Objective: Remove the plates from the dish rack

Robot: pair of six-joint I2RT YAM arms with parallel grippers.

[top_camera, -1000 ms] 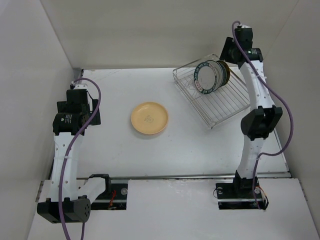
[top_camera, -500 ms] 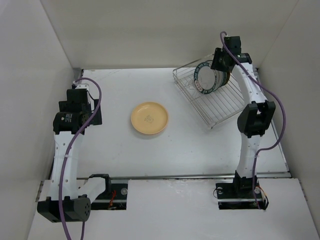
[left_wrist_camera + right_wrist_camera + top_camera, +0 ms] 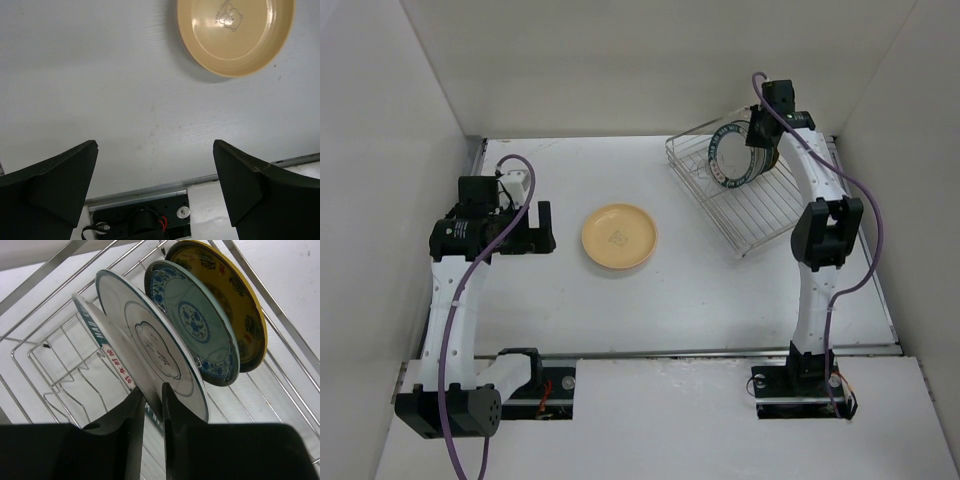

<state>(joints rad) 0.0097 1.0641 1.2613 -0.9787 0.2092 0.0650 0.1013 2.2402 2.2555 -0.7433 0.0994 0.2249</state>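
Looking at the overhead shot, we've got the dish rack (image 3: 760,215) sitting at an angle in the upper right of the frame on the white table (image 3: 700,290). The plates stand on edge at the rack's far end. The right gripper (image 3: 152,392) is reaching down into that bunch.

From the right wrist camera we count four plates standing in a row:
- the teal-band plate (image 3: 107,352) with red lettering, furthest left
- a white plate with a thin teal rim (image 3: 150,347) next to it
- a blue-patterned plate (image 3: 200,325)
- a dark plate with a yellow rim (image 3: 235,295) at the upper right

The right claw's two fingers (image 3: 135,430) are drawn nearly together, with only a thin slot between them. The lower rim of the teal-band plate runs down into that slot, so to us it looks pinched on that plate. All four plates sit between the wire dividers.

Over at the centre of the overhead frame, the yellow-tan plate (image 3: 235,35) lies flat on the table with a little bear print in its middle. The left gripper (image 3: 155,145) is at middle left, pointing toward that plate but apart from it. Its fingers are spread wide with nothing but bare table between them.
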